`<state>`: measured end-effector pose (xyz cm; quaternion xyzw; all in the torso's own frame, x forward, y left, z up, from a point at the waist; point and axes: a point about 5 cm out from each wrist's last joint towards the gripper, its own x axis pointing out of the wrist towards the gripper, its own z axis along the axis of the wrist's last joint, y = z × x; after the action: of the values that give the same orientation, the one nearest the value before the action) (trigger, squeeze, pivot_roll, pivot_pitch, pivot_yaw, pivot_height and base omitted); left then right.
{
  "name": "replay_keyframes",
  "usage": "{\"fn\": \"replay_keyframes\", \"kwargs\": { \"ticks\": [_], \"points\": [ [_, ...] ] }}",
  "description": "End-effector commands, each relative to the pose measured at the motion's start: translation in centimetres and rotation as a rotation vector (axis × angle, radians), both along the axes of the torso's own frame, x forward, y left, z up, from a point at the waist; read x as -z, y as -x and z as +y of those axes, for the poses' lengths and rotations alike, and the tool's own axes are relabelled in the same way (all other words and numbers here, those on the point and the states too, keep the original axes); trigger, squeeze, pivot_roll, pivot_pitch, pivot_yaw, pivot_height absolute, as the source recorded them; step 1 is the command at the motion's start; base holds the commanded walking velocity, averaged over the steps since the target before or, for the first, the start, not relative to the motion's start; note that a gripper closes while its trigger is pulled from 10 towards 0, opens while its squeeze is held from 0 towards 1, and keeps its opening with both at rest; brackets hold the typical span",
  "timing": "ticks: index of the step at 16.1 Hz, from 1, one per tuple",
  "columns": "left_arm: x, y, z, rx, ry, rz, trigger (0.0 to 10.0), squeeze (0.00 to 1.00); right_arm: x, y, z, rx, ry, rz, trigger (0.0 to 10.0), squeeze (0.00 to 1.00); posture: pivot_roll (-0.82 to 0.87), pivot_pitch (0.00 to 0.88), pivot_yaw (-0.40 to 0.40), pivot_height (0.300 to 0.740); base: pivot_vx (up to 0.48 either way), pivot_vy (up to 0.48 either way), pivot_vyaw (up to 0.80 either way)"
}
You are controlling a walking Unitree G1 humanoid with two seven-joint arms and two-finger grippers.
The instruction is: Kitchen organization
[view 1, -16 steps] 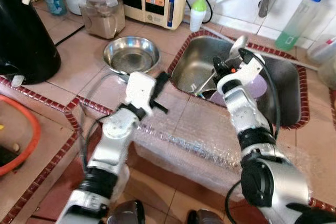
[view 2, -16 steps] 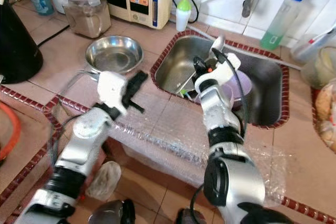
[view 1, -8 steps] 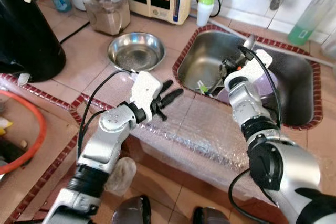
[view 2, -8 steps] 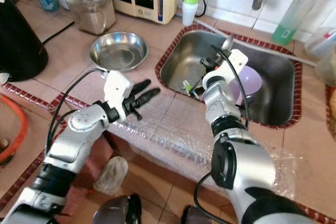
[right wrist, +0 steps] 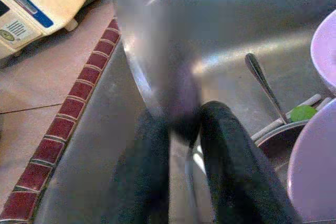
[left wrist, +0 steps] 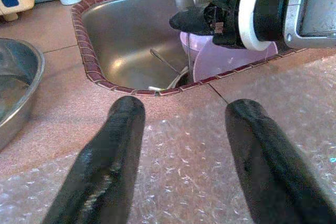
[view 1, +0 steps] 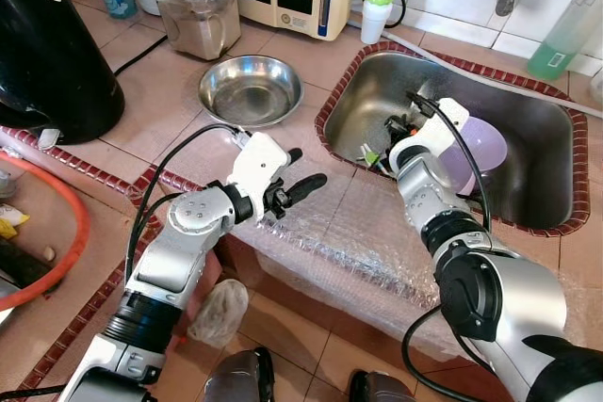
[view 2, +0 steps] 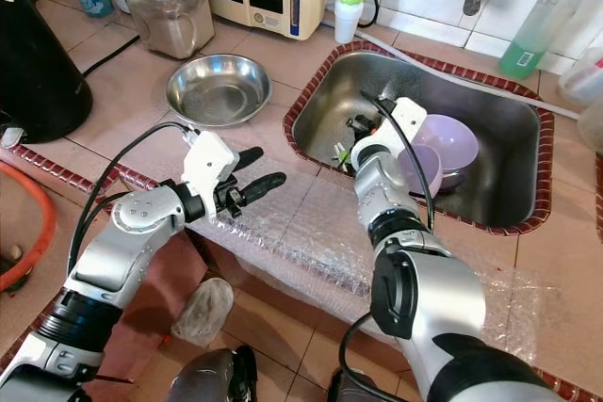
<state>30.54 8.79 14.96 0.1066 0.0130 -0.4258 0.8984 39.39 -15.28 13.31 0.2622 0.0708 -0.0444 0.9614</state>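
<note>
Steel bowl (view 1: 250,88) on counter, left of sink (view 1: 377,91); plastic bowls (view 1: 471,148) in sink.

The surface (view 1: 141,91) is salmon-pink tile edged with dark red brick-pattern trim. The sink (view 1: 537,152) is grey steel; in it sit two lilac bowls (view 1: 476,143). Left of the sink stands a shiny silver bowl (view 1: 251,88). Behind the sink are a white bottle (view 1: 377,14) with a green cap and a green-filled clear bottle (view 1: 565,30). Clear bubble wrap (view 1: 377,242) lies before the sink.
</note>
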Motion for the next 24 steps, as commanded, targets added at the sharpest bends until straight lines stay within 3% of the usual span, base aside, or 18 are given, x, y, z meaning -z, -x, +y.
{"fn": "replay_keyframes", "kwargs": {
  "ticks": [1,7,12,14,17,20,21,22,23,24],
  "points": [
    [-0.7,-0.1,0.0,0.001,-0.006,-0.018,10.0,1.0,0.6,0.3,-0.3,0.004,0.011,0.02,10.0,1.0,0.17,0.125,0.029,0.74,0.0,0.0,0.0],
    [-0.6,-0.5,0.2,-0.024,-0.015,-0.029,10.0,1.0,1.1,0.7,-1.5,-0.045,0.075,-0.009,10.0,1.0,0.14,0.094,0.032,0.74,0.0,0.0,0.0],
    [-1.6,-2.3,1.6,-0.235,0.09,-0.104,10.0,1.0,1.2,1.8,-1.7,-0.197,0.29,-0.157,10.0,1.0,0.06,0.066,0.028,0.74,0.0,0.0,0.0],
    [-2.1,-3.2,2.3,-0.332,0.149,-0.12,10.0,1.0,0.6,2.6,-2.1,-0.175,0.32,-0.239,10.0,1.0,0.02,0.065,0.021,0.74,0.0,0.0,0.0],
    [-3.0,-5.1,4.4,-0.532,0.263,-0.119,10.0,1.0,0.3,5.4,-1.4,-0.166,0.331,-0.324,10.0,1.0,-0.04,0.081,0.016,0.74,0.0,0.0,0.0],
    [-3.2,-6.3,6.5,-0.68,0.315,-0.1,10.0,1.0,0.4,7.9,-0.5,-0.229,0.363,-0.353,10.0,1.0,-0.08,0.095,0.022,0.74,0.0,0.0,0.0],
    [-3.0,-7.0,7.8,-0.77,0.32,-0.079,10.0,1.0,0.5,9.8,0.4,-0.299,0.386,-0.345,10.0,1.0,-0.1,0.104,0.025,0.74,0.0,0.0,0.0],
    [-3.1,-7.2,8.2,-0.793,0.325,-0.075,10.0,1.0,0.5,10.4,0.6,-0.315,0.385,-0.344,10.0,1.0,-0.11,0.108,0.025,0.74,0.0,0.0,0.0],
    [-3.1,-7.6,8.7,-0.823,0.333,-0.056,10.0,1.0,0.5,11.3,1.2,-0.354,0.405,-0.347,10.0,0.95,-0.12,0.118,0.028,0.74,0.0,0.0,0.0],
    [-3.1,-8.1,9.2,-0.857,0.336,-0.032,10.0,0.44,0.4,12.5,1.8,-0.383,0.409,-0.341,10.0,0.0,-0.14,0.136,0.037,0.74,0.0,0.0,0.0]
  ]
}}
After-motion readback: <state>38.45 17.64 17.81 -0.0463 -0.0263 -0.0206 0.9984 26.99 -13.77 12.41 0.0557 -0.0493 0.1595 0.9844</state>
